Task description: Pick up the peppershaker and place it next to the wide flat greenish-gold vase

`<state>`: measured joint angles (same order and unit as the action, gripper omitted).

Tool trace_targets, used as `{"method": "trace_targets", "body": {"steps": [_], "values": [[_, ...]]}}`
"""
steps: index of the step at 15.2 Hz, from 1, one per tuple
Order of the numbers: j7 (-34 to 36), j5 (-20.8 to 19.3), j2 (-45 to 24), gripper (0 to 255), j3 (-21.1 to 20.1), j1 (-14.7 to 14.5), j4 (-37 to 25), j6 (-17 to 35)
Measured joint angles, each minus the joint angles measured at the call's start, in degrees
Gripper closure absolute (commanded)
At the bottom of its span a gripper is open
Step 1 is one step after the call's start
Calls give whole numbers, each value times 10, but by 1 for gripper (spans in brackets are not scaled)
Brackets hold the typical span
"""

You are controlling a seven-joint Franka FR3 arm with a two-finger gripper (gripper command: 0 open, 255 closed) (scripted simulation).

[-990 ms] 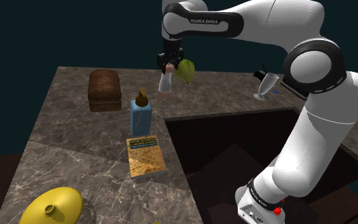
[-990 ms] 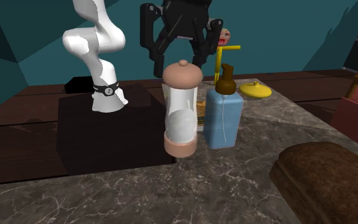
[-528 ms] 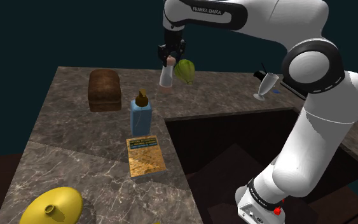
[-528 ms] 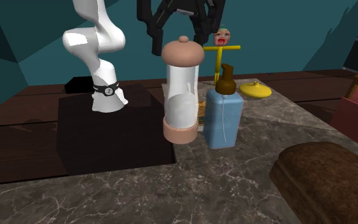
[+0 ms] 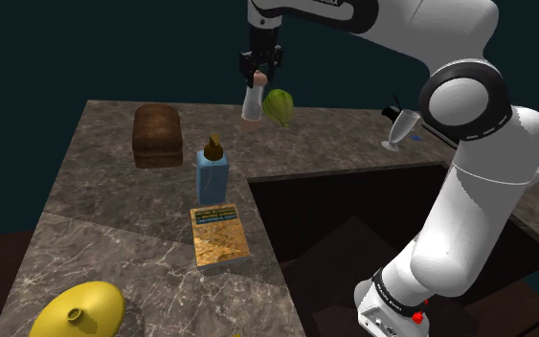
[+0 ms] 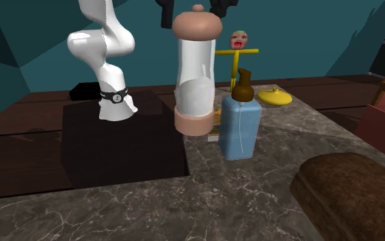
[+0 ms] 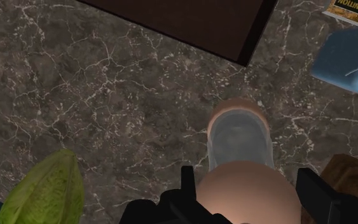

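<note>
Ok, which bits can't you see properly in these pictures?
- Yellow vase: shoulder view, cut off by the bottom edge.
- Doll: second exterior view, lower part hidden behind the blue bottle.
- Book: shoulder view, cover words too small.
- Brown loaf: second exterior view, cut off by the right and bottom edges.

Wrist view: we read "RECOGNITION" in yellow capitals on the yellow book [image 7: 357,9] | Shoulder view: that book lies at six o'clock of the blue bottle [image 5: 213,176]; its cover lines stay unreadable to us
</note>
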<state>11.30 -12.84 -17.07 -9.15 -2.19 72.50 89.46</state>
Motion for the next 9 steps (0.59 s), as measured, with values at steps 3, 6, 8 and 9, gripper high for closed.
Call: {"method": "trace_targets", "body": {"steps": [3, 6, 8, 9], "values": [[-3, -2, -12, 255, 0, -4, -42, -31], [-9, -5, -25, 255, 0, -7, -87, -61], [-12, -7, -38, 255, 0, -10, -122, -84], [-14, -8, -42, 255, 1, -11, -135, -93]]}}
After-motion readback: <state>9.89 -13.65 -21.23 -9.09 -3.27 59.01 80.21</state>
